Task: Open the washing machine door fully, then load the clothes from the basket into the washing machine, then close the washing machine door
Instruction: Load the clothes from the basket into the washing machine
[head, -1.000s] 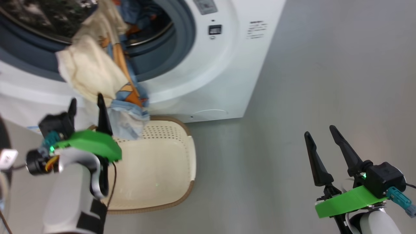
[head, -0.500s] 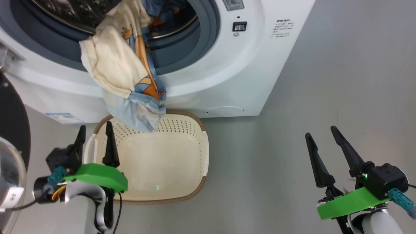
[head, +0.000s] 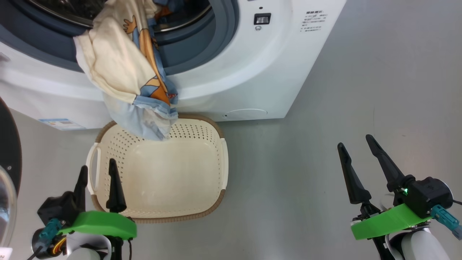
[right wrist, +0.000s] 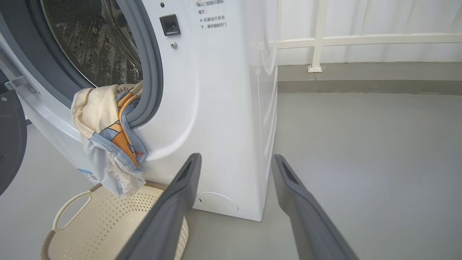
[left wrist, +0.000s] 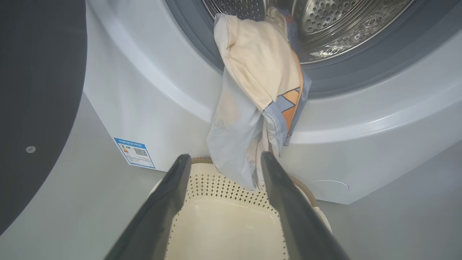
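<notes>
The washing machine [head: 252,72] stands with its door [head: 9,144] swung open at the left. The clothes [head: 126,72], cream and light blue with orange figures, hang out of the drum over the grey gasket [head: 216,43]. Their lower end dangles into the basket [head: 216,151], which otherwise holds nothing. My left gripper [head: 97,165] is open and empty above the basket's near left corner, well short of the clothes [left wrist: 252,90]. My right gripper [head: 354,141] is open over bare floor to the right. The steel drum [left wrist: 325,21] is visible behind the cloth.
Grey floor [head: 361,90] stretches to the right of the machine. A white railing and low kerb [right wrist: 361,54] run behind it. A blue label sticker [left wrist: 134,152] sits low on the machine front, left of the basket [left wrist: 223,224].
My left gripper has drawn back, open, from the hanging clothes to the basket's near left corner. The clothes stay draped from the drum. The head camera shifted; the right gripper held still.
</notes>
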{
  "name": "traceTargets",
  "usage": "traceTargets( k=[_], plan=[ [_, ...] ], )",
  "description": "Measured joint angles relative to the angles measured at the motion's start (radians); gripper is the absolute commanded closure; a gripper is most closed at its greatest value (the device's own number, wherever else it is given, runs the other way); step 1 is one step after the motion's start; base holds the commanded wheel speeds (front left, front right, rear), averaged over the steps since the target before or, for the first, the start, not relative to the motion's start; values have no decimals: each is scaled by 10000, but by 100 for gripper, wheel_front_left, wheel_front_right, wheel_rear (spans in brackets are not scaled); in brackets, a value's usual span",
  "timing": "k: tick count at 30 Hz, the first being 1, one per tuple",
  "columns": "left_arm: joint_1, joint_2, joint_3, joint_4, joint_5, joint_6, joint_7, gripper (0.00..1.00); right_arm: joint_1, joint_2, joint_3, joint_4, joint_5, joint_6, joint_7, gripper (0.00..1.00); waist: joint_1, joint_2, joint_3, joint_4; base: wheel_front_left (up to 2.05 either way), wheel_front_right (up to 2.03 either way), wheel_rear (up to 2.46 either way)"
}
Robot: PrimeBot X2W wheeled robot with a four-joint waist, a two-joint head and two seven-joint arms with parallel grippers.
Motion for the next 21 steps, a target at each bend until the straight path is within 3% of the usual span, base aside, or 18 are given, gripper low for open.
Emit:
traceTargets(
  k=[9,21],
  plan=[
    [-202,4,13,10,-426,84,13,0,-278,-82,159,-69,0,0,0,0,0,0,429,-103,0,0,0],
    [-2936,44,23,1578,-604,-33,84,0,-1186,-226,520,-224,0,0,0,0,-1,0,1744,-412,0,0,0]
  ],
)
